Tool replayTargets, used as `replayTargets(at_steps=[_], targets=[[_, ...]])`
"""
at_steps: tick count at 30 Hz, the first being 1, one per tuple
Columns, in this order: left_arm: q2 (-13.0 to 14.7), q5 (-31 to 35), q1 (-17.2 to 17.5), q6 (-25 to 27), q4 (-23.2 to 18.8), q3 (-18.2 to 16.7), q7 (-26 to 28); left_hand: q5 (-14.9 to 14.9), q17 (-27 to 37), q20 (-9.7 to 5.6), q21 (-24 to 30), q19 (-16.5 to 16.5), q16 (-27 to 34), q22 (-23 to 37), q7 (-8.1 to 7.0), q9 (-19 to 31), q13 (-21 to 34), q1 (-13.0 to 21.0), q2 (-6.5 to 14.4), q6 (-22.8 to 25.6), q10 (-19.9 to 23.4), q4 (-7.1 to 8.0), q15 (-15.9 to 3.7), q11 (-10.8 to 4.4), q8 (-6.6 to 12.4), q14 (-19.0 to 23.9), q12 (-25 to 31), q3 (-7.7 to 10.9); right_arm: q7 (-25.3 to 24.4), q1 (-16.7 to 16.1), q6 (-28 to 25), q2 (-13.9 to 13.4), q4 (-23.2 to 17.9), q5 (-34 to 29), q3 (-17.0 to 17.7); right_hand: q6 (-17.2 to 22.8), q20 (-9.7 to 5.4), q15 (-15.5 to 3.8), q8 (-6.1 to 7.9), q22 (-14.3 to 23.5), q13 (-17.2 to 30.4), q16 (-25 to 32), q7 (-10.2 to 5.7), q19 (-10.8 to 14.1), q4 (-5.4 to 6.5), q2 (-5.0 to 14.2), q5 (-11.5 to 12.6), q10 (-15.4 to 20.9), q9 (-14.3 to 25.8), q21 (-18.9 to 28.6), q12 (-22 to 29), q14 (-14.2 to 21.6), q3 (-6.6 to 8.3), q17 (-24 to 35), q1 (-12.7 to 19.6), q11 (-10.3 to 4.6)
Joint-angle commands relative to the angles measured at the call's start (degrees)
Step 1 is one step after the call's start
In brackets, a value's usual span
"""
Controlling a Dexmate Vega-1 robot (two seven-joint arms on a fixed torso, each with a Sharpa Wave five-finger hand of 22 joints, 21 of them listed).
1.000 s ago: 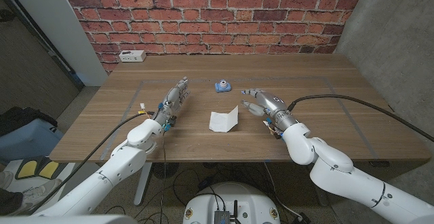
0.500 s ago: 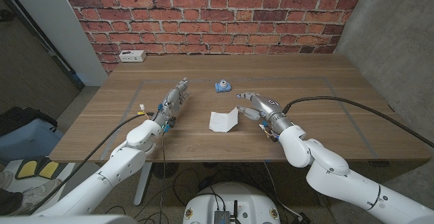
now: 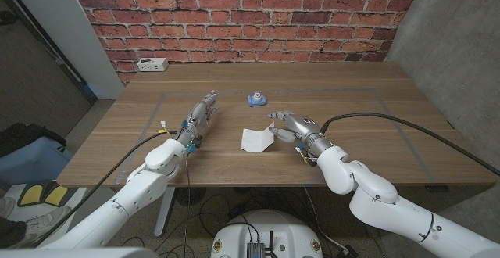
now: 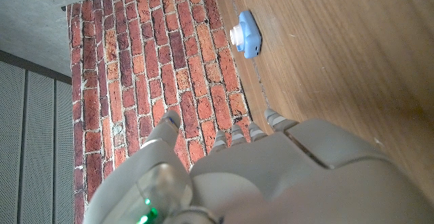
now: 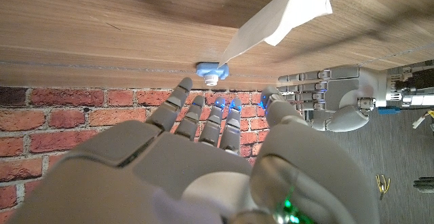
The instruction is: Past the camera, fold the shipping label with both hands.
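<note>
The white shipping label [image 3: 257,138] lies mid-table, partly folded, its right edge lifted off the wood; it also shows in the right wrist view [image 5: 281,20]. A small blue camera [image 3: 255,98] [image 4: 245,34] [image 5: 210,71] sits just beyond it. My right hand [image 3: 293,127] [image 5: 203,156] is close to the label's raised right edge, fingers spread and reaching toward it, holding nothing. My left hand [image 3: 201,116] [image 4: 271,176] [image 5: 332,102] stays left of the label with a gap between them, fingers stretched out straight and empty.
A white power strip [image 3: 150,65] lies at the table's back left corner below the brick wall. A small white wire connector hangs left of my left hand. Faint tape lines mark a rectangle on the wood.
My right hand has slid left toward the label's raised edge. The left hand, label and camera have stayed put.
</note>
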Motion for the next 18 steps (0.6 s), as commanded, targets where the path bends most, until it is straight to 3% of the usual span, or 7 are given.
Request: replayTargets(at_steps=[1,7,18], targets=[[-0.1,-0.1,0.2,-0.2,0.1,-0.1,-0.1,0.3,0.2,0.22,0.2,-0.2,0.4,0.2,0.08,0.1,0.1,0.0,0.6,-0.6,-0.4,-0.20,0.05,-0.01,0.27,-1.3,0.4,-0.23,2.3,0.9,0.2,0.5,0.6,-1.3,-1.2,0.2,-0.46,-3.29,-0.05,0.3,0.0,-0.2,-0.54,0.1,-0.31,-0.14,0.3,0.1,0.1,0.2,-0.1,-0.1,0.29,0.1,1.1,-0.67],[0.0,-0.2,0.3,0.0,0.1,-0.1,0.1,0.3,0.2,0.20,0.2,-0.2,0.4,0.2,0.08,0.1,0.1,0.0,0.6,-0.6,-0.4,-0.20,0.00,-0.03,0.28,-1.2,0.4,-0.23,3.0,1.2,0.4,0.6,1.0,-1.8,-1.4,1.1,-2.62,-4.51,0.18,0.3,-0.1,-1.5,-1.67,-3.4,-0.20,-0.39,0.2,0.9,0.1,-0.8,-0.1,-4.1,0.34,0.2,3.1,-1.82],[-0.1,-0.3,0.0,0.3,0.2,0.0,0.0,0.3,0.2,0.16,0.3,-0.2,0.4,0.2,0.06,0.1,0.1,0.0,0.6,-0.6,-0.4,-0.19,-0.08,-0.06,0.29,-1.2,0.4,-0.25,5.9,2.5,-0.6,1.2,1.9,-2.0,-2.3,1.8,-2.81,-4.35,0.29,0.3,-0.1,-1.4,-1.84,-4.3,-0.01,-0.26,0.2,1.6,0.1,-0.8,-0.1,-4.9,0.30,0.2,3.8,-2.35]])
